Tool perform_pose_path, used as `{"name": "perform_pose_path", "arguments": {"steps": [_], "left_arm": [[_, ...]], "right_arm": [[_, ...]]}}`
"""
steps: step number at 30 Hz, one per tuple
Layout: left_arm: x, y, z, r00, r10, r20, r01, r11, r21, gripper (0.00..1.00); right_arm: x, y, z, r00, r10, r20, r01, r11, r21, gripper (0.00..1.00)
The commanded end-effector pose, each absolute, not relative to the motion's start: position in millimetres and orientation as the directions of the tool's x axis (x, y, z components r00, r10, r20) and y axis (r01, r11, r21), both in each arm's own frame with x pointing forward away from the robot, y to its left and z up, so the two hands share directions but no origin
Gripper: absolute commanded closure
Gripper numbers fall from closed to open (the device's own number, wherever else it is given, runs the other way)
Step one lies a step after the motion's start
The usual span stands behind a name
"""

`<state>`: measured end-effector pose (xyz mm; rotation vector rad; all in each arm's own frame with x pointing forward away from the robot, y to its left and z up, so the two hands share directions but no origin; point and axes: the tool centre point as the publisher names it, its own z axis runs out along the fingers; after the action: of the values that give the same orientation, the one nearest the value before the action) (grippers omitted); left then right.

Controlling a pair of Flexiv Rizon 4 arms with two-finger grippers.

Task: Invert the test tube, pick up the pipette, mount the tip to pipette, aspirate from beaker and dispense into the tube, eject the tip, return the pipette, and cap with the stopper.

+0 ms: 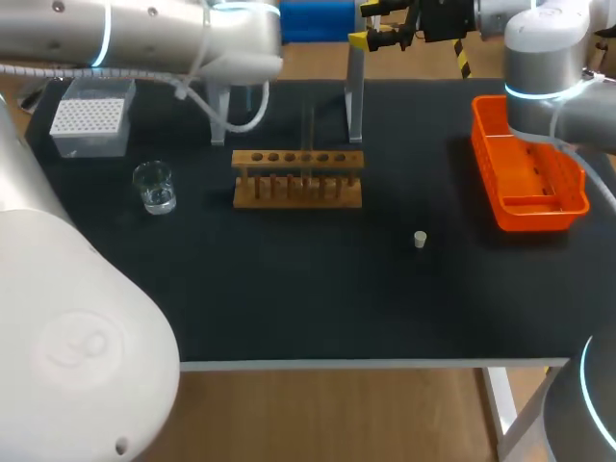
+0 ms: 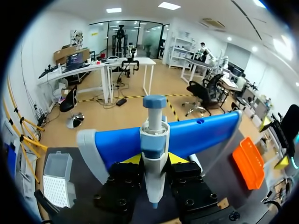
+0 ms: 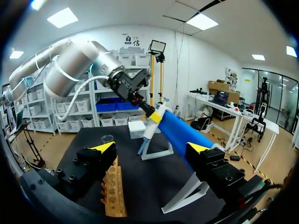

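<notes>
L tool (image 2: 155,158) is closest: its yellow fingertips (image 2: 133,159) sit on either side of the pipette (image 2: 153,140), opening to let it go. The pipette has a pale grey-white body w/ a blue band at mid and a blue plunger knob on top. It is upright, hanging on the blue bar of the stand (image 2: 205,133) at the far edge of the table (image 1: 318,298).

R tool (image 3: 152,148) has its fingers spread wide. It is held up off the table near the stand's right end, facing the L tool across the blue bar.

Containers:
- Beaker (image 1: 154,188): clear glass, left part of the table. Looks to hold a little clear liquid, but hard to be sure.
- Tip box (image 1: 91,117): clear, behind the beaker at the far-left corner. Lid is up, w/ a white grid of tips showing.
- Wooden rack (image 1: 298,179): mid table, in front of the stand, w/ a row of round holes along the top. A thin upright shape rises near its middle, prob the test tube (image 1: 310,135), but too faint to say more.
- Orange basket (image 1: 577,188): right side, under the R arm.

Stopper (image 1: 420,240): small, pale, standing alone on the table btwn rack and basket, nearer the front edge.
</notes>
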<state>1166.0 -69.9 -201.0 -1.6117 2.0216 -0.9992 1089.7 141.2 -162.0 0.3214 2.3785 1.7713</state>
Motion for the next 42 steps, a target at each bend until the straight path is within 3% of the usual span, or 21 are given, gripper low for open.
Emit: {"name": "perform_pose_path", "arguments": {"steps": [1, 2, 17, 29, 34, 42], "left_arm": [[1171.9, -74.3, -199.3, -0.284, -0.948, 0.146, -0.734, 0.117, -0.669, 0.1], [1172.0, -74.8, -199.2, -0.286, -0.947, 0.146, -0.733, 0.118, -0.67, 0.0], [1150.0, -86.9, -172.9, -0.315, -0.935, 0.161, -0.703, 0.116, -0.702, 0.0], [1046.7, -93.9, -133.9, -0.378, -0.906, 0.19, -0.661, 0.121, -0.74, 0.0], [1004.2, -96.1, -121.6, -0.582, -0.806, 0.106, -0.486, 0.241, -0.84, 0.0], [955.3, -105.0, -129.6, -0.793, -0.606, 0.063, -0.306, 0.308, -0.901, 0.0]], "right_arm": [[1090.3, 140.1, -161.5, -0.965, 0.261, 0.002, 0.077, 0.278, 0.957, 0.0], [1090.3, 140.1, -161.5, -0.965, 0.261, 0.002, 0.077, 0.278, 0.957, 0.0], [1090.3, 140.1, -161.5, -0.965, 0.261, 0.002, 0.077, 0.278, 0.957, 0.0], [1090.3, 140.1, -161.5, -0.965, 0.261, 0.002, 0.077, 0.278, 0.957, 0.0], [1090.3, 140.1, -161.5, -0.965, 0.261, 0.002, 0.077, 0.278, 0.957, 0.0], [1090.3, 140.1, -161.5, -0.965, 0.261, 0.002, 0.077, 0.278, 0.957, 0.0]]}}
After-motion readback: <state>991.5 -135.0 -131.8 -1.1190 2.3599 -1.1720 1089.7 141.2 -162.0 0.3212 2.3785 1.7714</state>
